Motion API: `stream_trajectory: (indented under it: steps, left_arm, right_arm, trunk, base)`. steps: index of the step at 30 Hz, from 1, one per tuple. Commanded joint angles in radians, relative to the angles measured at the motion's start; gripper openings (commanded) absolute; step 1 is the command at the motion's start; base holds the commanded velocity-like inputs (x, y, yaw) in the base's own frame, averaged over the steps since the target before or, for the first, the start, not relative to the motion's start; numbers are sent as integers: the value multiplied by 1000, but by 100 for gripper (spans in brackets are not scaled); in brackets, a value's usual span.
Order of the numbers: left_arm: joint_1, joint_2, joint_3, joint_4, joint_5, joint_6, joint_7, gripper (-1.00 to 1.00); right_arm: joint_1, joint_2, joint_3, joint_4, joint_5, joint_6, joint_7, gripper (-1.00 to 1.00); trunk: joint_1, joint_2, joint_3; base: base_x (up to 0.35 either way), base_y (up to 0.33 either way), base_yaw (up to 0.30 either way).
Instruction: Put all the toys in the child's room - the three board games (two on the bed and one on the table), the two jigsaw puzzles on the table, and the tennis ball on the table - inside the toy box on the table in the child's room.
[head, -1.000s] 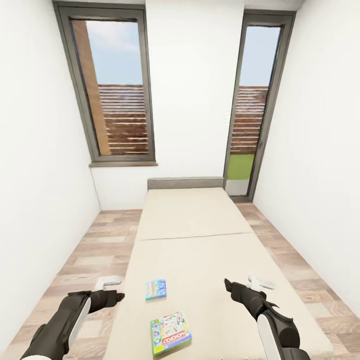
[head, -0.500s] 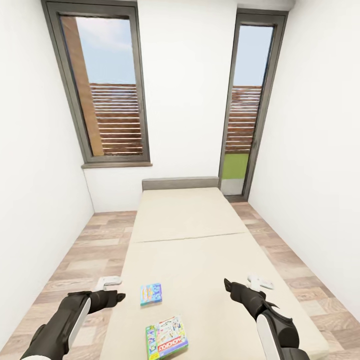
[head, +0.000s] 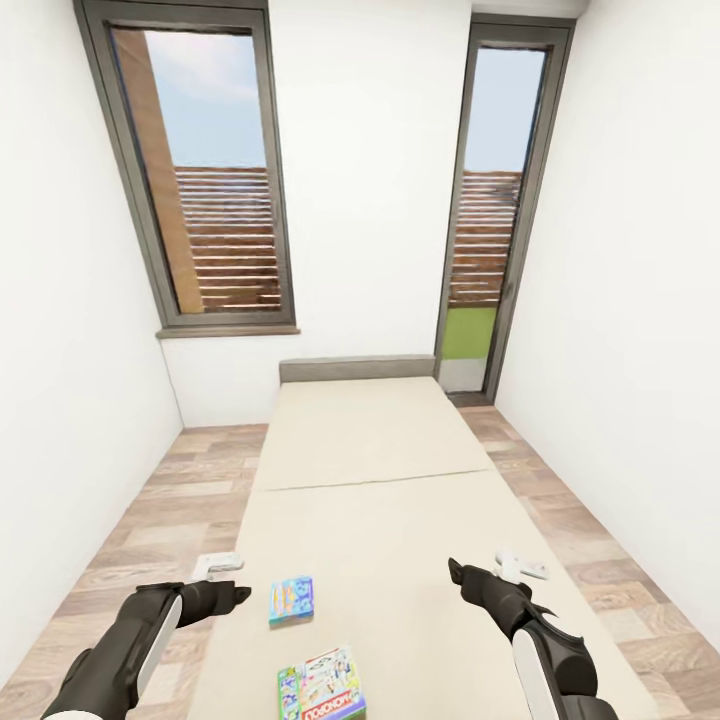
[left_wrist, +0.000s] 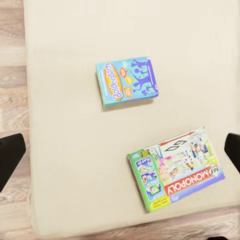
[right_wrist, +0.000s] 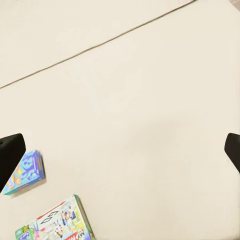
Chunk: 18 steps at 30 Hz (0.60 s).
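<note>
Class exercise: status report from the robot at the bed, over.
Left gripper open, empty, at bed's edge. Right gripper open, empty, over mattress. Blue board game and Monopoly box flat on bed, apart, untouched. Nothing in the way.

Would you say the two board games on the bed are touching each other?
No, the blue board game and the Monopoly box lie apart, with bare bed between them.

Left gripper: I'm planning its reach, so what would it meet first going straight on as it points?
Probably bare bed, between the blue board game and Monopoly box; depth is unclear.
</note>
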Motion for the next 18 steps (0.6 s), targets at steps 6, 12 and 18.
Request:
stream_trajectory:
  steps: [6, 12, 18]
  left_arm:
    - [-1, 0, 2, -1, 0, 7, -5, 100]
    - [-1, -1, 3, -1, -1, 9, 1, 100]
    - [-1, -2, 3, -1, 0, 9, 3, 100]
  right_arm:
    - [-1, 1, 0, -1, -10, 6, -8, 100]
    - [-1, 2, 0, -1, -10, 8, -8, 100]
    - [-1, 2, -1, -1, -10, 10, -8, 100]
  trunk:
    - [1, -2, -2]
    - [1, -2, -2]
    - [1, -2, -2]
  base:
    - [36, -28, 0]
    - [105, -6, 0]
    - [39, -1, 23]
